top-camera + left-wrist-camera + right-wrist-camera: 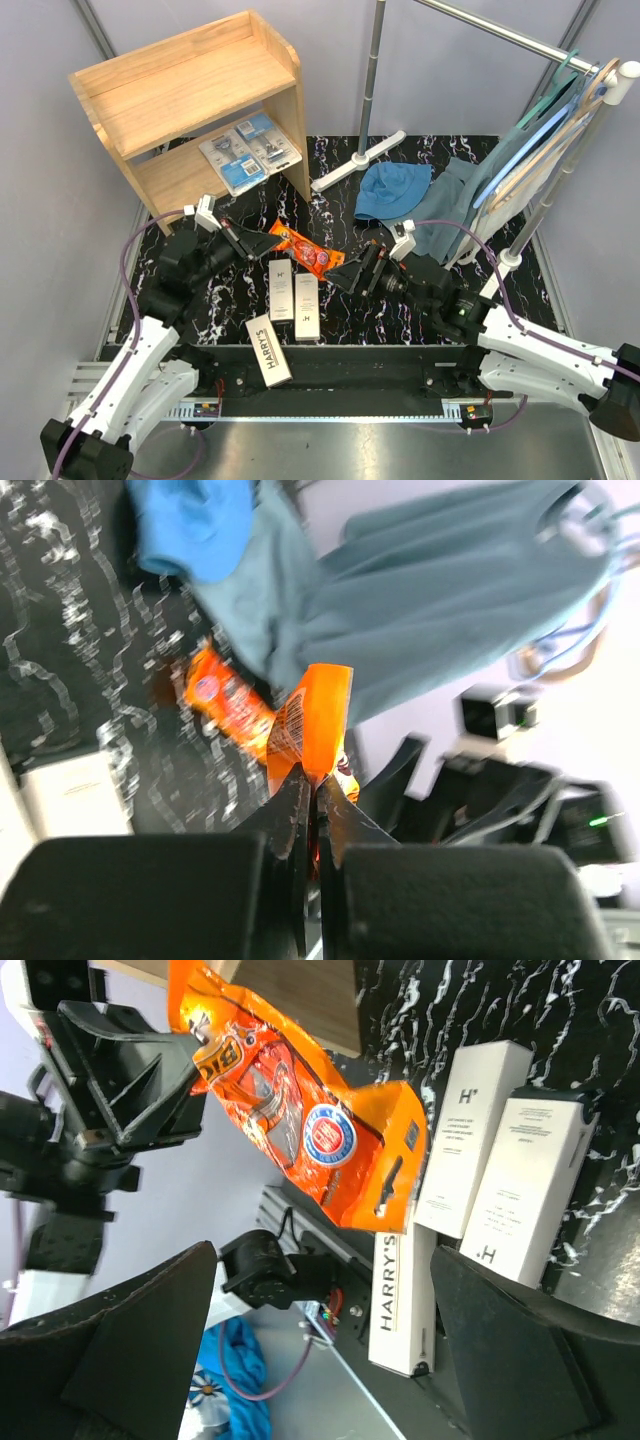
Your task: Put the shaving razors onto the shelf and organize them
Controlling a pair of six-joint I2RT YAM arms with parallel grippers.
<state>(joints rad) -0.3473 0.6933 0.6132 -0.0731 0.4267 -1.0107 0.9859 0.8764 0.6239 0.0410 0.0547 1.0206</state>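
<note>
My left gripper (272, 240) is shut on one end of a shiny orange razor pack (308, 252), holding the whole pack high above the black marbled table; the pack shows in the left wrist view (310, 720) and the right wrist view (300, 1110). My right gripper (352, 272) is open and empty just right of the pack. Two white Harry's boxes (281, 289) (306, 305) lie side by side below it, a third (268, 350) at the table's near edge. Blue-and-clear blister packs (248, 150) lie on the lower level of the light-wood shelf (180, 90).
A blue bucket hat (392, 190) and teal cloths (455, 200) lie at the back right. A metal clothes rack (520, 40) with hangers stands on the right; its white foot (357, 162) reaches toward the shelf.
</note>
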